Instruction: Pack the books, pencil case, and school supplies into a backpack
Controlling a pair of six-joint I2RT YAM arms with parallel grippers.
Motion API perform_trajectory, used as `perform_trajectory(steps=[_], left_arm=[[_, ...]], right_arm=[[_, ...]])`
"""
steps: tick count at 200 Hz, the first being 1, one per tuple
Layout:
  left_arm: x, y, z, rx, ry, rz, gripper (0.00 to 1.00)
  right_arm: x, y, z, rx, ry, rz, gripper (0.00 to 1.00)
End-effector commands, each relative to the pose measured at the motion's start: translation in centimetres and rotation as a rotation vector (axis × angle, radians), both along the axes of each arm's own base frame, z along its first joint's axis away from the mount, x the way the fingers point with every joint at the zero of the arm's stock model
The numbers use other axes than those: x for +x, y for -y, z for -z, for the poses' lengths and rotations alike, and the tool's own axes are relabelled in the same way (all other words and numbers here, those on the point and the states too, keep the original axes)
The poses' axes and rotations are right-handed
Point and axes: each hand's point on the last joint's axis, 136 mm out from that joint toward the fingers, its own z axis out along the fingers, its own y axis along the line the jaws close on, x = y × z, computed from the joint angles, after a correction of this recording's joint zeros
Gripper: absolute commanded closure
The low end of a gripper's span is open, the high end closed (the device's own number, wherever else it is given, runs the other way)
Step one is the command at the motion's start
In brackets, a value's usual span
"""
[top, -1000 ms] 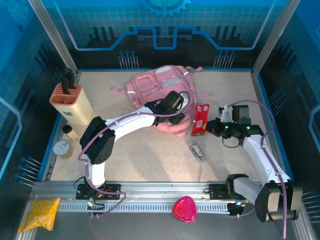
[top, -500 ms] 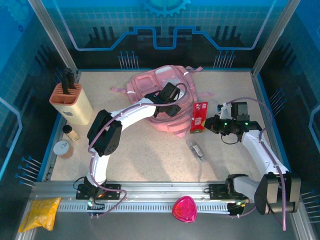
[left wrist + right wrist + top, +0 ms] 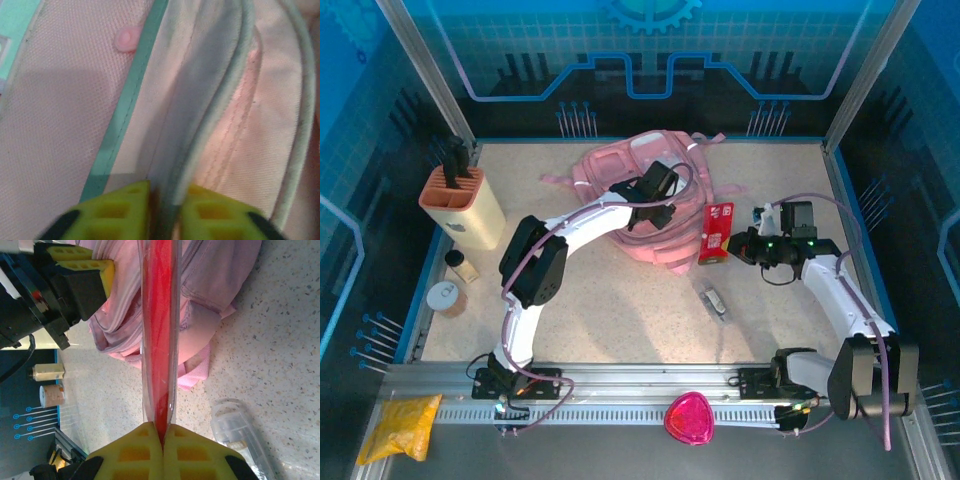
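**L gripper (image 3: pixel 655 197) now pinching the backpack (image 3: pixel 605 170); R gripper (image 3: pixel 745 246) holds the pencil case (image 3: pixel 718 232) close by.**
Top view: L arm has shifted only slightly over mid-bag. R arm holds the red case just beside the bag's right flank. School supplies (image 3: pixel 713 300) piece lies nearer the front, untouched. L wrist: fingers (image 3: pixel 120 212) together on a pale fabric lip of the bag, prob. to lift the mouth open. R wrist: jaws clamped on the case's edge, case standing edge-on and pointing at the bag. Judgement: opening is being readied and the case goes in next.
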Motion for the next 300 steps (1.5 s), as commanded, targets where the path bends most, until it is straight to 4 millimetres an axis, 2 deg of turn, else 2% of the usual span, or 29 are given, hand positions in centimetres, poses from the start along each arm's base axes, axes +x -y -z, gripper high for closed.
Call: perform_trajectory(steps=[1, 8, 46, 74, 78, 86, 115, 123, 148, 163, 189, 208, 226, 242, 266, 280, 300], left_arm=[[1.4, -0.8, -4.8, -0.046, 0.079, -0.047, 0.96], [1.5, -1.0, -5.8, -0.057, 0.088, -0.063, 1.00], [1.2, -2.3, -12.4, -0.155, 0.161, -0.172, 1.00], [-0.1, -2.3, -15.2, -0.256, 0.154, -0.204, 1.00], [-0.2, -2.3, -15.3, -0.266, 0.147, -0.205, 1.00], [-0.6, -2.3, -15.6, -0.280, 0.139, -0.211, 1.00], [-1.9, -2.7, -16.4, -0.324, 0.097, -0.268, 1.00], [-2.1, -3.0, -16.6, -0.328, 0.093, -0.295, 1.00], [-2.8, -3.9, -17.4, -0.363, 0.079, -0.367, 1.00], [-3.1, -4.2, -17.7, -0.380, 0.071, -0.395, 1.00], [-3.4, -4.6, -17.7, -0.415, 0.053, -0.449, 1.00], [-2.9, -5.5, -17.1, -0.395, 0.059, -0.504, 1.00], [-2.5, -6.5, -16.8, -0.377, 0.052, -0.560, 1.00], [-2.0, -7.7, -16.5, -0.353, 0.074, -0.618, 1.00], [-0.9, -9.1, -15.2, -0.357, 0.038, -0.691, 1.00], [-0.9, -8.8, -14.8, -0.370, 0.024, -0.688, 1.00], [-1.5, -6.2, -13.7, -0.443, -0.049, -0.611, 1.00]], right_arm=[[1.1, 0.0, -1.5, 0.030, 0.032, 0.002, 1.00], [1.2, 0.1, -1.4, 0.028, 0.024, 0.006, 0.99], [2.1, -0.8, -1.1, 0.073, -0.013, 0.003, 1.00], [3.5, -2.9, -0.7, 0.124, -0.026, -0.035, 1.00], [4.3, -3.4, -1.8, 0.133, 0.010, -0.049, 1.00], [4.8, -4.4, -2.1, 0.136, 0.021, -0.068, 1.00], [7.0, -8.3, -1.0, 0.177, 0.012, -0.141, 1.00], [8.2, -9.2, -1.2, 0.198, 0.055, -0.150, 1.00], [11.1, -10.6, 1.5, 0.122, 0.036, -0.128, 0.98], [12.7, -11.8, 2.3, 0.125, 0.038, -0.121, 0.96], [15.0, -13.7, 3.5, 0.098, 0.065, -0.101, 0.88], [16.0, -15.4, 4.1, 0.090, 0.056, -0.139, 0.73], [15.8, -16.1, 3.6, 0.075, 0.095, -0.159, 0.62], [14.5, -16.3, 3.0, 0.075, 0.113, -0.193, 0.56], [12.3, -14.1, 3.7, 0.070, 0.082, -0.175, 0.52], [10.8, -12.5, 3.6, 0.048, 0.085, -0.159, 0.49], [8.9, -10.1, 2.6, 0.055, 0.088, -0.123, 0.47]])
